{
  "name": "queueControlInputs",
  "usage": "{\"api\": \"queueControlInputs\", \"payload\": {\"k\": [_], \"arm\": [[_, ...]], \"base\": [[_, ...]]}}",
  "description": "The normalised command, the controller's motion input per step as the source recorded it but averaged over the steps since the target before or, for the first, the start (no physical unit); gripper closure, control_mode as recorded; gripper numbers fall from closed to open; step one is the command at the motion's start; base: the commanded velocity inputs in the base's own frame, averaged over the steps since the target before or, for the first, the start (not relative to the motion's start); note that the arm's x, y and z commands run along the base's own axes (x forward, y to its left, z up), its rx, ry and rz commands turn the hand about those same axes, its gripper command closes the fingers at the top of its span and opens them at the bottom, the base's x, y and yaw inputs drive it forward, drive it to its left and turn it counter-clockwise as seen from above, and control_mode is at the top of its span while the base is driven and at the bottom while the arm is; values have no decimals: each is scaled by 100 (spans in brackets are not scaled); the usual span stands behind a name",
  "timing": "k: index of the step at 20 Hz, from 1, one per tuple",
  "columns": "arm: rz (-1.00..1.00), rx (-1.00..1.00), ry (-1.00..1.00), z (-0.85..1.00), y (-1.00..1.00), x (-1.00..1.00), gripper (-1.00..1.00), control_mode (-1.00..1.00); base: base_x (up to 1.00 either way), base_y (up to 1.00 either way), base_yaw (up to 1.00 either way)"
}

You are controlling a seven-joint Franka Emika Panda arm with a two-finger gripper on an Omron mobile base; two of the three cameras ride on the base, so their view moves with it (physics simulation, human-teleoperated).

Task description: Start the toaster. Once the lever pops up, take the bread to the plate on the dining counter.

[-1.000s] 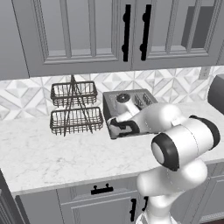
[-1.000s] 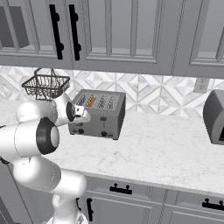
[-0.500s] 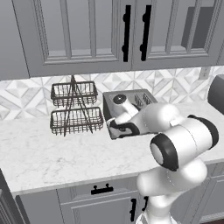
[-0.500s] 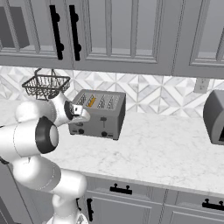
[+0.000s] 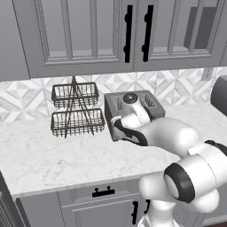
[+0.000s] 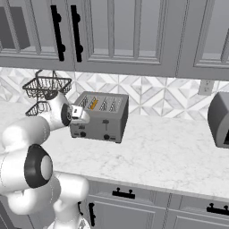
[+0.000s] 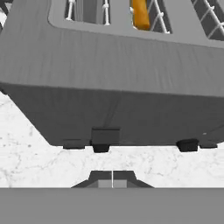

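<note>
The toaster (image 6: 100, 117) stands on the worktop (image 6: 165, 147), at about 3 o'clock from the wire rack (image 5: 75, 110). The bread (image 7: 141, 13) sits in a slot. The end effector (image 7: 112, 178), fingers pressed together and empty, hangs just before the left lever (image 7: 104, 136). Starting the toaster looks to be the step in hand; that lever is already down, so next likely calls for backing off and waiting for it to pop up.

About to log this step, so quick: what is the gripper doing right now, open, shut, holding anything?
Gripper: shut, fingertips together, holding nothing, just in front of the toaster near its lever.
</note>
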Motion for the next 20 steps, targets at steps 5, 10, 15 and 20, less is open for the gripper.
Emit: {"api": "queueControlInputs", "payload": {"k": [5,10,15,20], "arm": [[-3,4,-3,75,-1,-8,100,-100],[0,0,-9,44,-18,0,100,-100],[0,0,-18,38,-6,0,100,-100],[0,0,-7,36,0,3,100,-100]], "base": [[0,0,0],[0,0,0],[0,0,0],[0,0,0]]}}
